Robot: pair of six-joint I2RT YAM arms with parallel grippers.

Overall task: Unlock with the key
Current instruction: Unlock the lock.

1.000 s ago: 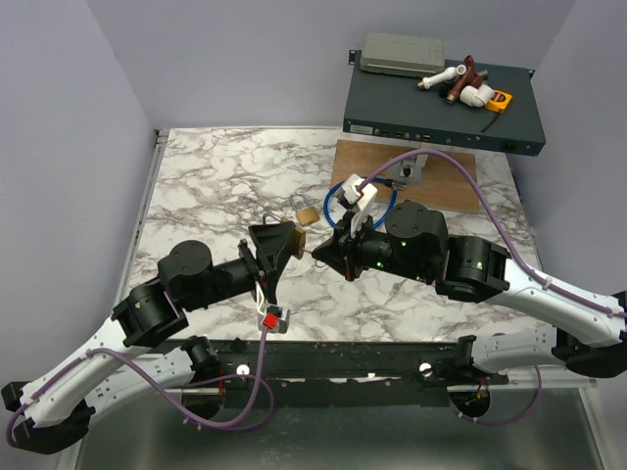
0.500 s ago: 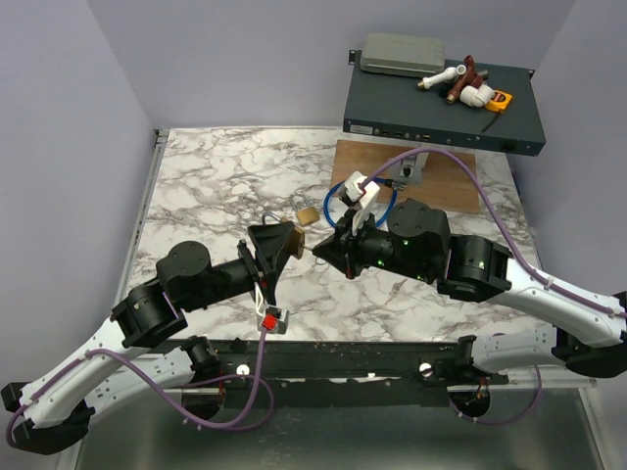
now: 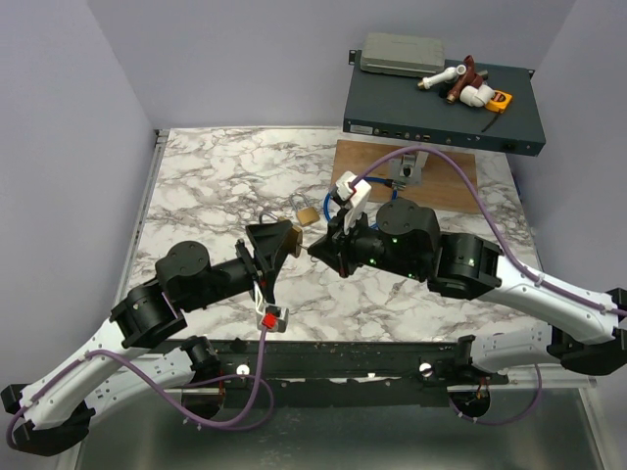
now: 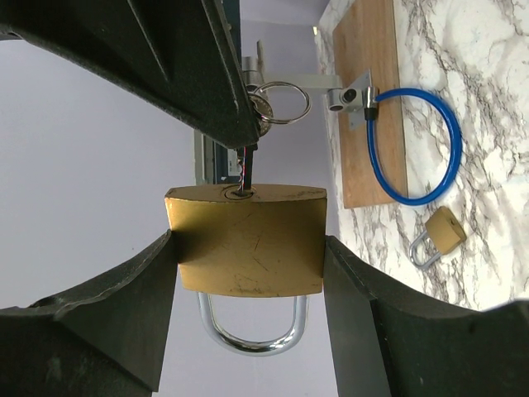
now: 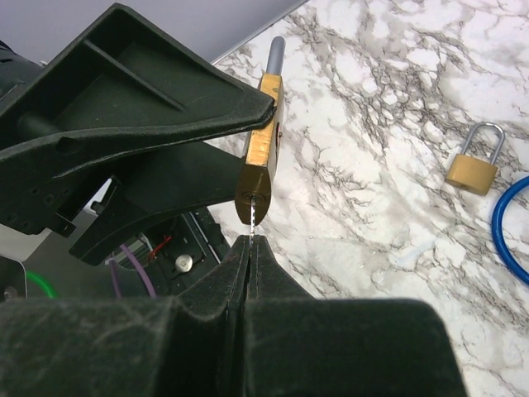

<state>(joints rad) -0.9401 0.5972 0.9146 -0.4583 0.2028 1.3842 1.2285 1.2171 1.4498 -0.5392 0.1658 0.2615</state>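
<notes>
- Your left gripper [image 4: 248, 269] is clamped on a brass padlock [image 4: 244, 240], one finger on each narrow side of the body, holding it up off the desk [image 3: 216, 186].
- In the left wrist view, that padlock's keyhole face points at the right gripper and its silver shackle [image 4: 248, 331] points away from it.
- Your right gripper [image 5: 250, 245] is clenched tight, fingers pressed together, pinching the key [image 5: 250, 222].
- Only the key's thin toothed blade sticks out past the fingertips.
- The key is in the air between the two grippers, lined up with the keyhole and its tip right at the slot. You can't tell how far in it sits.
- A key ring [image 4: 283, 101] hangs beside the right gripper's fingers in the left wrist view.
- The two grippers meet nose to nose over the middle of the desk.
- A second, smaller brass padlock [image 3: 307, 213] lies flat on the marble just beyond them.
- Near it, a blue cable loop [image 4: 430, 149] lies partly on a wooden board [image 4: 368, 74].
</notes>
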